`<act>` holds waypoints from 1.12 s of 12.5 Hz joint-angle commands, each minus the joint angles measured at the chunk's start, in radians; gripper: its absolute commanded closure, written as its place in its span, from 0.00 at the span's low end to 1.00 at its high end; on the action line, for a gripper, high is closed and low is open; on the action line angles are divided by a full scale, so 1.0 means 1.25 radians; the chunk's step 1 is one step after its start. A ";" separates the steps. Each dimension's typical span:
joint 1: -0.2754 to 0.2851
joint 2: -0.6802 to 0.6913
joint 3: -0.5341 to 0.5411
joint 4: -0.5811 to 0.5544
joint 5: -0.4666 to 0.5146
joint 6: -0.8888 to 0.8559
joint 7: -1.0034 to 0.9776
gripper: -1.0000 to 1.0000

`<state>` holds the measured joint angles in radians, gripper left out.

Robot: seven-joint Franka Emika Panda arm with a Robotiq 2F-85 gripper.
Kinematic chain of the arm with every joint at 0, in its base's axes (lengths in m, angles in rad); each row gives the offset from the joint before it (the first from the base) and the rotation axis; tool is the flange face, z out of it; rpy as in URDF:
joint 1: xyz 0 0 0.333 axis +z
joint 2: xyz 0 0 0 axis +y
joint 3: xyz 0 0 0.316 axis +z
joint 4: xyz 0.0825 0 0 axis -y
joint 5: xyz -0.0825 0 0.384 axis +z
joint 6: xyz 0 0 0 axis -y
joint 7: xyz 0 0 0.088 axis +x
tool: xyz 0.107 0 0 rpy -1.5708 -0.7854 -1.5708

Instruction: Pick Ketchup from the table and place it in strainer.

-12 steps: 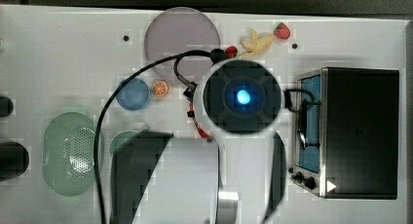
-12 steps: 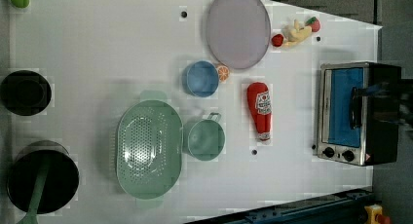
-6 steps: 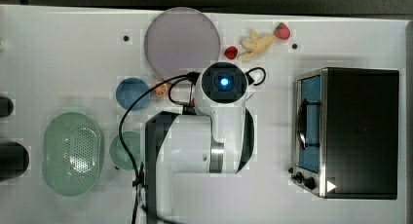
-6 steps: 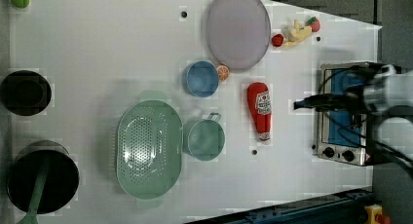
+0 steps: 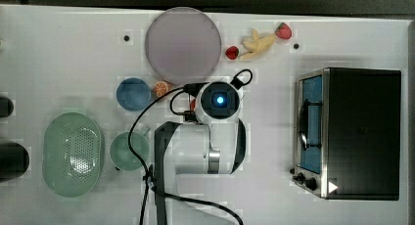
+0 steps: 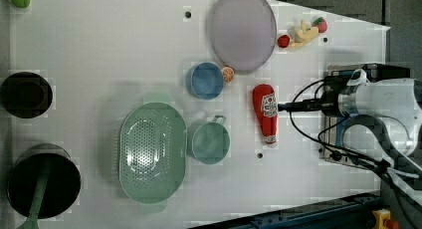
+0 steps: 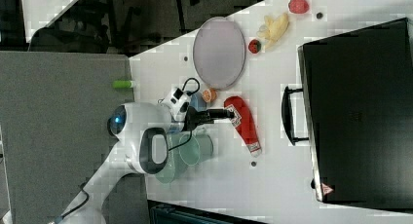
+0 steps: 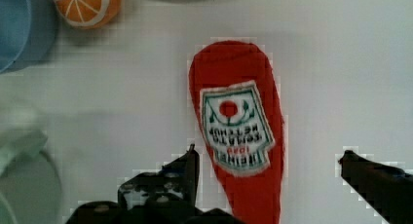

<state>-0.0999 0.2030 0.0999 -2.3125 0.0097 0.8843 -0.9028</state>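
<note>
Red ketchup bottle [image 6: 265, 113] lies flat on the white table [image 6: 99, 50], beside the green cup [image 6: 210, 142]. Directly above it, the arm points its gripper [image 8: 268, 168] downward, fingers spread wide astride the bottle.

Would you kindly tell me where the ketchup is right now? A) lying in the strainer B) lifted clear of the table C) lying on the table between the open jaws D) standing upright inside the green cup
C: the ketchup lies flat on the table, with one of the gripper's open jaws on each side of it, and the strainer holds nothing.
</note>
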 commanded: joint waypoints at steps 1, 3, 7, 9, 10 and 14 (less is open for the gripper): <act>0.012 0.040 0.000 -0.024 0.000 0.095 -0.052 0.00; 0.012 0.082 -0.006 -0.036 0.000 0.145 -0.052 0.00; 0.012 0.147 -0.005 -0.049 0.000 0.242 -0.052 0.04; 0.012 0.150 -0.005 -0.051 0.000 0.245 -0.049 0.28; 0.012 0.143 -0.004 -0.049 0.000 0.247 -0.049 0.40; 0.012 0.038 -0.004 -0.047 0.001 0.192 -0.037 0.42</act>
<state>-0.0852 0.3450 0.0936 -2.3887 0.0160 1.1152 -0.9370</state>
